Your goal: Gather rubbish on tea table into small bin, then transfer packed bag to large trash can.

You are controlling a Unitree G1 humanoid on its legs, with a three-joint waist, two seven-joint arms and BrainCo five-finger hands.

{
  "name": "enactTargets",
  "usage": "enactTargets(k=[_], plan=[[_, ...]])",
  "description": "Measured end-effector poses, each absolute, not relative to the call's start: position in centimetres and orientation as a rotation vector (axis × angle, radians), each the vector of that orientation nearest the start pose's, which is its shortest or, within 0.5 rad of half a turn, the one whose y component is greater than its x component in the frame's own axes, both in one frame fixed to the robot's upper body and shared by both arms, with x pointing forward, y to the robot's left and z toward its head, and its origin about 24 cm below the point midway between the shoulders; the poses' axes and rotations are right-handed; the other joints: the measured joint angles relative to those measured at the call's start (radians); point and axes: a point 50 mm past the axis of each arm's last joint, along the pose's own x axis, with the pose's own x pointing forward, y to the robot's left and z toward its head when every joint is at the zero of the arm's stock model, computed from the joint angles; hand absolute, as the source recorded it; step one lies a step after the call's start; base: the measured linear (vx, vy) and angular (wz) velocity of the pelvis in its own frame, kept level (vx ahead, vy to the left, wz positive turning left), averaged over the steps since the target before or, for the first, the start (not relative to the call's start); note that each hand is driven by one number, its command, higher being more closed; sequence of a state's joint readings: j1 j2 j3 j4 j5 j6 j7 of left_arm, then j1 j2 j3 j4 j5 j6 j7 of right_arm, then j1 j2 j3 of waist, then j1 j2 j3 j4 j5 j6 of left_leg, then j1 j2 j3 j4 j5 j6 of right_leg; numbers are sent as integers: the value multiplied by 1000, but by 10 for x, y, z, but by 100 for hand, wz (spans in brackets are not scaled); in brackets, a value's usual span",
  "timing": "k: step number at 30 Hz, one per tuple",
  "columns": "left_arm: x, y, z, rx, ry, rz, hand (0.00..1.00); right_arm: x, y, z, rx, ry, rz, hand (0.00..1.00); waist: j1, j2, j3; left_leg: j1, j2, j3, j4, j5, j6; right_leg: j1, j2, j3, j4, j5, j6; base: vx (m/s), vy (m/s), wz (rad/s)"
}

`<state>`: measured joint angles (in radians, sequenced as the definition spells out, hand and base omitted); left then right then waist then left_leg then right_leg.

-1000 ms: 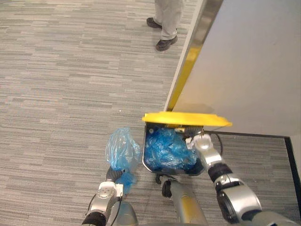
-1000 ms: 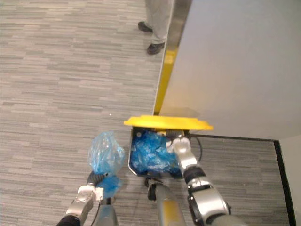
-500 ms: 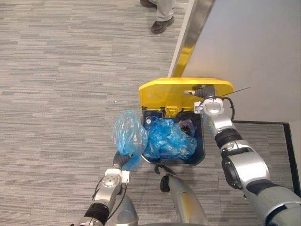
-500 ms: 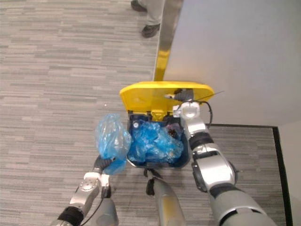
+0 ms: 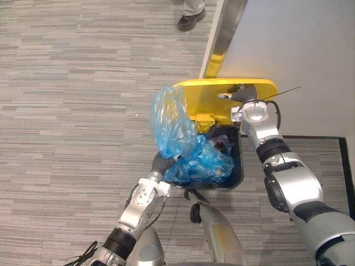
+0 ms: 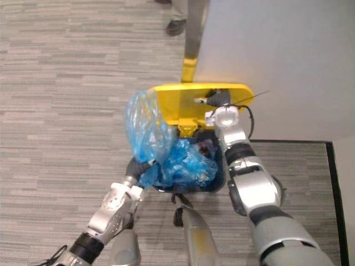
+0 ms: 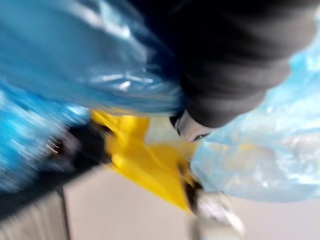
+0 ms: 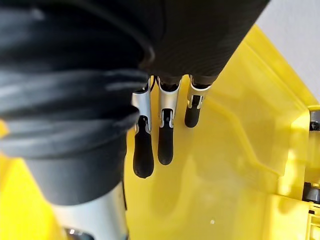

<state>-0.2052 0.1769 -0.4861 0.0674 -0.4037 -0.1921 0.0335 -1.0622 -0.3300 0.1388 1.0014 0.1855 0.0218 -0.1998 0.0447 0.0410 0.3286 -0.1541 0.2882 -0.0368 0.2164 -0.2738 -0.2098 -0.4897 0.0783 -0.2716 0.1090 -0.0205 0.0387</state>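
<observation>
Grey striped carpet (image 5: pixel 66 111) runs up to a pale wall (image 5: pixel 299 50) with a shiny metal edge strip (image 5: pixel 224 33). The dark large trash can (image 5: pixel 239 173) stands at the foot of that wall.

The blue bag (image 5: pixel 172 124) is held aloft over the can's left side, bulging upward. Its neck is gathered in the left hand (image 5: pixel 161 163), which is closed round it. The can already holds crumpled blue plastic (image 5: pixel 205 163).

The right hand (image 5: pixel 244 94) props the yellow lid (image 5: pixel 202 102) upright, with straight fingers (image 8: pixel 165 135) flat against its underside.

As I judge it, the bag hangs more over the opening than over the rim. Let go here, it could catch the edge and tumble onto the carpet. If the flat fingers slide on the smooth lid, it could drop onto the bag. The plastic already inside leaves little room.

A person's shoe (image 5: pixel 191 19) shows well off on the carpet
</observation>
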Motion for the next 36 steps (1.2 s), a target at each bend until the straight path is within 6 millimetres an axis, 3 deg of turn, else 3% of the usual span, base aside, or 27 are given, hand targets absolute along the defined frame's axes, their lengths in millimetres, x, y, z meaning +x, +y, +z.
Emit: enactTargets(k=[4, 12, 16, 19, 22, 23, 24, 25, 26, 27, 29, 30, 34, 35, 36], plan=[[254, 42, 97, -264, -247, -571, 100, 419, -172, 182, -266, -62, -129, 0, -6, 8, 0, 0, -3, 11, 0, -2, -4, 2, 3, 10, -18, 16, -6, 13, 30, -8], [255, 25, 102, -255, -263, -628, 100, 421, -168, 190, -299, -79, -100, 0, -9, 8, 0, -2, -7, 29, 0, -2, -4, -2, 8, 27, -40, 31, -13, 27, 7, -7], [280, 30, 83, -93, -187, -555, 100, 423, -160, 203, -320, -112, -84, 0, -15, 12, 6, -24, -17, 36, 3, 4, -7, -17, 7, 43, -66, 49, -8, 14, 17, -7], [297, 39, 74, 9, -154, -470, 100, 425, -155, 224, -317, -164, -81, 0, -22, 8, 19, -58, -23, 52, 13, 6, -6, -56, 6, 58, -64, 55, 2, 33, -5, -16], [316, 46, 70, 123, -118, -416, 100, 424, -151, 239, -314, -213, -79, 0, -44, 2, 46, -77, -21, 55, 21, 6, -6, -73, 7, 58, -64, 55, 3, 56, -24, -3], [323, 46, 70, 174, -110, -409, 100, 423, -148, 246, -311, -245, -69, 0, -48, -1, 56, -92, -17, 54, 31, 6, -5, -84, 10, 58, -61, 50, 10, 48, -76, -13], [329, 46, 72, 210, -110, -391, 100, 420, -143, 257, -305, -295, -55, 0, -41, 7, 63, -112, 10, 55, 24, 6, -4, -130, 14, 59, -3, 7, 56, 22, -66, -12], [331, 46, 74, 220, -114, -389, 100, 419, -142, 261, -303, -315, -54, 0, -40, 7, 72, -120, 18, 58, 26, 5, -17, -170, 17, 95, 86, 50, -46, 52, -98, 36], [336, 46, 76, 241, -114, -382, 100, 418, -141, 266, -298, -344, -60, 0, -76, -14, 91, -127, 2, 49, 39, 23, -69, -196, 4, 163, 142, 14, -74, 103, -74, 32], [339, 47, 76, 244, -101, -363, 100, 416, -137, 269, -292, -360, -50, 0, -60, -15, 91, -154, -3, 61, 87, 22, -72, -207, 12, 158, 116, 18, -45, 112, -80, 33], [343, 45, 74, 280, -83, -357, 100, 415, -133, 271, -285, -376, -41, 0, -64, -20, 95, -175, -3, 71, 113, 7, -65, -211, 12, 149, 91, 33, -33, 74, -44, 4], [343, 44, 71, 297, -71, -353, 0, 414, -132, 270, -282, -382, -38, 0, -66, -22, 96, -176, -2, 86, 122, -1, -73, -212, 11, 135, 89, 35, -31, 56, -32, 14], [344, 39, 56, 343, -2, -349, 0, 408, -124, 270, -262, -426, -14, 0, -65, -27, 98, -218, 10, 111, 193, -33, -64, -213, 2, 103, 77, 36, -28, 8, 0, -9], [344, 39, 54, 355, 10, -347, 0, 406, -121, 272, -254, -440, -4, 0, -65, -27, 98, -221, 22, 117, 184, -38, -53, -215, 2, 93, 68, 22, 6, -4, -50, -33], [346, 42, 52, 377, 25, -338, 0, 403, -115, 276, -234, -466, 14, 0, -55, -19, 98, -231, 52, 146, 163, -38, -48, -272, 0, 91, 189, 3, -46, 62, -109, 37]])
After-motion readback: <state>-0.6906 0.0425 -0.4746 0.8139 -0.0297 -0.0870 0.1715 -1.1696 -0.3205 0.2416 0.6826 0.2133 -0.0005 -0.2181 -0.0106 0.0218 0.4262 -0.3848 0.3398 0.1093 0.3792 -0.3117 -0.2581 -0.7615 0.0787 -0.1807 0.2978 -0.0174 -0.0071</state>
